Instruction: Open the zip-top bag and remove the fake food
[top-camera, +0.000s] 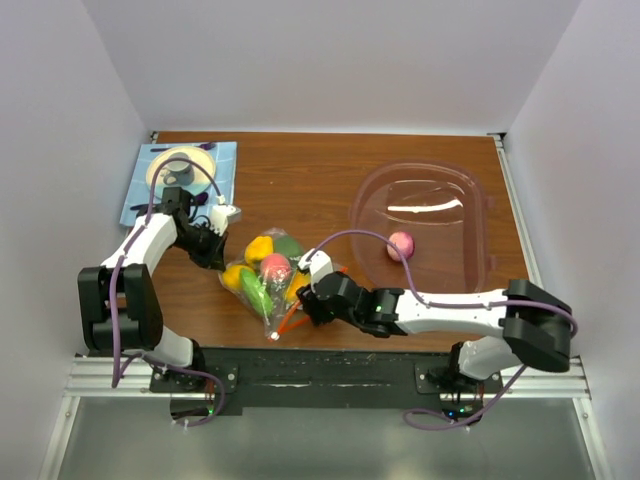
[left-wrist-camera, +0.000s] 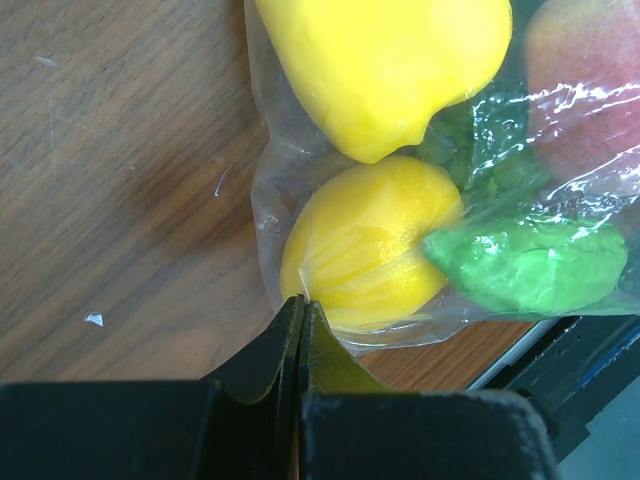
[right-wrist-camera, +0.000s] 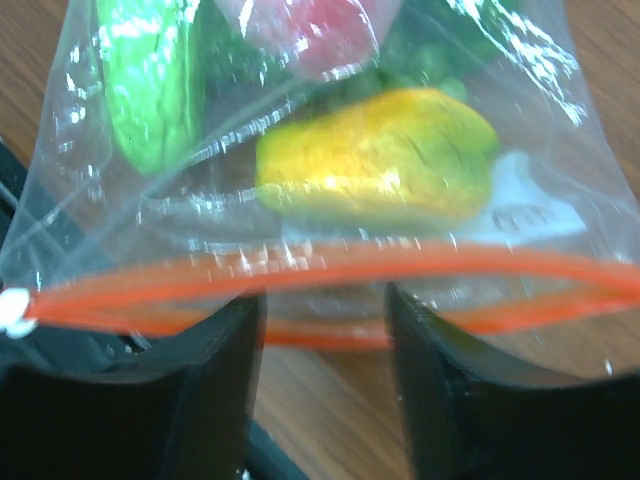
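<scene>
Zip-top bag (top-camera: 268, 305) addressed from both ends on the worktop (top-camera: 300, 170)
Nearest, the right gripper (right-wrist-camera: 325, 330) is held parted astride the orange zip strip (right-wrist-camera: 300, 262), apparently to pull it apart; the fake food (right-wrist-camera: 375, 155) lies inside; the left gripper (left-wrist-camera: 300, 302) is clenched at the far corner, seemingly as anchor

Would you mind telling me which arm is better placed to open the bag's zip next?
Right, probably. The right gripper stands open at the orange zip strip, the white slider off to one side. The left gripper is shut at the opposite edge of the bag, beside a yellow fruit.
</scene>
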